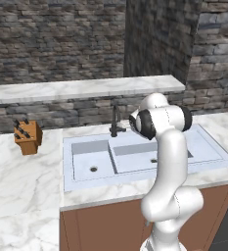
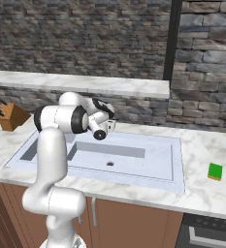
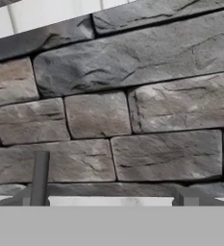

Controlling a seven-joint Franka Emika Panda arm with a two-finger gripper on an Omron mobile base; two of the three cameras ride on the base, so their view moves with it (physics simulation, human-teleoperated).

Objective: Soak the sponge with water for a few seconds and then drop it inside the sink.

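Green on top, the sponge lies on the worktop, right of the sink. We see our hand up above the sink, fingers wide apart, holding nothing, the left one touching the faucet.

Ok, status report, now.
Gripper open, empty, facing the stone wall. Sponge on counter right of sink, untouched. No water seen at faucet. Left finger against the faucet.

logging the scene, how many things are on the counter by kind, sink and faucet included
sponge: 1
knife block: 1
sink: 1
faucet: 1
total: 4
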